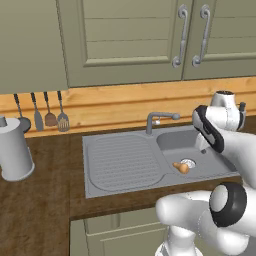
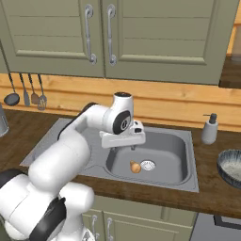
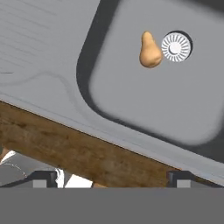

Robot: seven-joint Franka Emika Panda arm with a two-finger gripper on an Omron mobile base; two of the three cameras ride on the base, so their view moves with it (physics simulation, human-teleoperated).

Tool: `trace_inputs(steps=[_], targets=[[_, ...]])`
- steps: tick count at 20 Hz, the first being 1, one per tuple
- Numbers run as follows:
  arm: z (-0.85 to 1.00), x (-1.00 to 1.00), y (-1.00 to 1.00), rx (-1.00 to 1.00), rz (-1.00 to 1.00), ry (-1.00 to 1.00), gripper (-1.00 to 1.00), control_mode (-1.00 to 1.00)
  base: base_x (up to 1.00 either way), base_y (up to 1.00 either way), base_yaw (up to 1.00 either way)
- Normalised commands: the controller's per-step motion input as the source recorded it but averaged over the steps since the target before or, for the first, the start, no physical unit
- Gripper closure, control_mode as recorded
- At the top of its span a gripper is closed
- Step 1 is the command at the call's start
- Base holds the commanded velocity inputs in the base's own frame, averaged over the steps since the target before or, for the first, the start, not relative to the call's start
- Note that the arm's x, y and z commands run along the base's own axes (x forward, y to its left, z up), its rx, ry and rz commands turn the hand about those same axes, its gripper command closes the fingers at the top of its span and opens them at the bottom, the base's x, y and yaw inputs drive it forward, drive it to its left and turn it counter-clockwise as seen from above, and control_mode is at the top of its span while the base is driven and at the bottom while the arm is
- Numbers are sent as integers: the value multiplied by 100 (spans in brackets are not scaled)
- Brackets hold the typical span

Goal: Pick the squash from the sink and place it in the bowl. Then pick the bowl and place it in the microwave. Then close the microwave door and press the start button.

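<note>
The tan-orange squash (image 1: 181, 167) (image 2: 135, 167) (image 3: 149, 50) lies on the floor of the grey sink (image 1: 125, 162) (image 2: 188, 181) (image 3: 43, 52), right beside the round drain (image 3: 176, 46), with its narrow neck pointing away from the rounder end. My gripper (image 3: 111, 179) hangs open above the sink's front edge, well short of the squash, with nothing between its fingertips (image 3: 43, 178). The hand (image 2: 123, 137) hovers over the basin's left rim. The dark patterned bowl (image 2: 231, 167) sits on the wooden counter at the far right. The microwave and its door are out of view.
A curved faucet (image 1: 160, 119) rises behind the basin. A soap dispenser (image 2: 210, 129) stands right of the sink. A white canister (image 1: 12, 150) is on the counter at far left, under hanging utensils (image 1: 49, 117). Wall cabinets (image 2: 108, 33) hang overhead.
</note>
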Motion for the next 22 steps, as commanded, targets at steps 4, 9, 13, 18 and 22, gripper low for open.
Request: trace_inputs(steps=[4, 9, 13, 18, 22], targets=[[-18, 57, -25, 6, 14, 0, -100, -100, 0, 0, 0], [-39, 33, -4, 8, 4, 0, -100, -100, 0, 0, 0], [-50, 33, 0, 6, 1, 0, -100, -100, 0, 0, 0], [-32, 40, 0, 1, 2, 5, -100, -100, 0, 0, 0], [-38, 52, 0, 0, 3, 2, -100, -100, 0, 0, 0]])
